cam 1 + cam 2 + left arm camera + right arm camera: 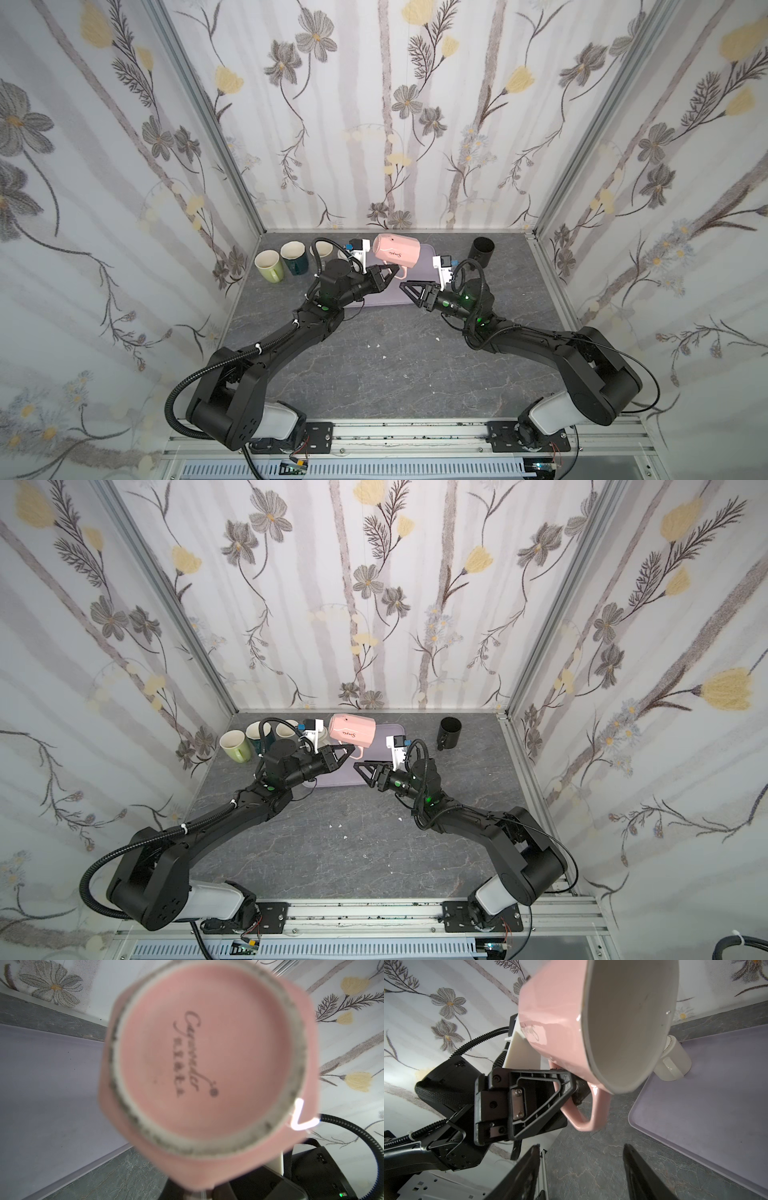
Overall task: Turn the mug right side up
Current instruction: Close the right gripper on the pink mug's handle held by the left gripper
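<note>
**Right wrist view: the pink mug [556, 1022] hangs sideways in the air, held by its handle**

In both top views the pink mug is on its side above the far part of the lilac tray [386, 297] and does not touch it. Its long axis is nearly horizontal and runs from left to right. The base looks toward the left arm and the mouth toward the right arm. The handle points downward and to the near side. The left wrist view is almost filled by the round base, which carries a blurred script mark. The right wrist view looks into the white inside of the mouth.

The left gripper [390, 272] is pressed together on the handle, pinching it close to the mug's wall. The right gripper [581, 1147] is just beside it and a little nearer. Its fingers are spread with nothing between them, and it does not touch the mug.

The tray lies on a grey marbled tabletop [374, 374]. At the far left stand a light green mug [270, 266] and a dark teal mug [295, 257], both mouth up. A white mug [322, 249] is partly behind the left arm. A black cup [482, 251] stands at the far right, apart from the tray. In the right wrist view a white cup [675, 1061] sits at the edge of the tray, half hidden. A few white crumbs [376, 344] lie on the tabletop. Floral wallpaper [374, 124] closes three sides, and an aluminium rail [415, 432] at the near edge carries both arms.
</note>
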`<state>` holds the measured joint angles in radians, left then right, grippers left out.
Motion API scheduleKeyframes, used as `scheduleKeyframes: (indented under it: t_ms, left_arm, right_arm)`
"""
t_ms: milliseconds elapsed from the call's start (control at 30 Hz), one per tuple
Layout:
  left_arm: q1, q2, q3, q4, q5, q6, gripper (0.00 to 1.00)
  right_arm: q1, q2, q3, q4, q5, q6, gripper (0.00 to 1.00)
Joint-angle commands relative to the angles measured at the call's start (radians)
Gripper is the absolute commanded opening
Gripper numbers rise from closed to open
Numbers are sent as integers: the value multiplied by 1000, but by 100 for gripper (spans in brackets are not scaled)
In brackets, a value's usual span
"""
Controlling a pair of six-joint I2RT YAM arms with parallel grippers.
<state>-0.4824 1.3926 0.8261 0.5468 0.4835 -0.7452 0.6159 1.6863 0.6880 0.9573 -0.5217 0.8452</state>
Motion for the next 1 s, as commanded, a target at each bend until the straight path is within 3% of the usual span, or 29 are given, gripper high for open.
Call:
scheduleKeyframes:
  t_ms: [0, 200, 967]
  left_arm:
    - [2, -1, 1, 154, 25, -15, 0]
    - [1, 16, -12, 197, 46, -45, 0]
    - [-28, 27, -34, 308, 93, -73, 0]
  right_arm:
    - [-2, 7, 14, 74, -9, 16, 58]
    - [-14, 1, 27, 110, -18, 22, 49]
    - [-55, 20, 44, 147, -41, 42, 44]
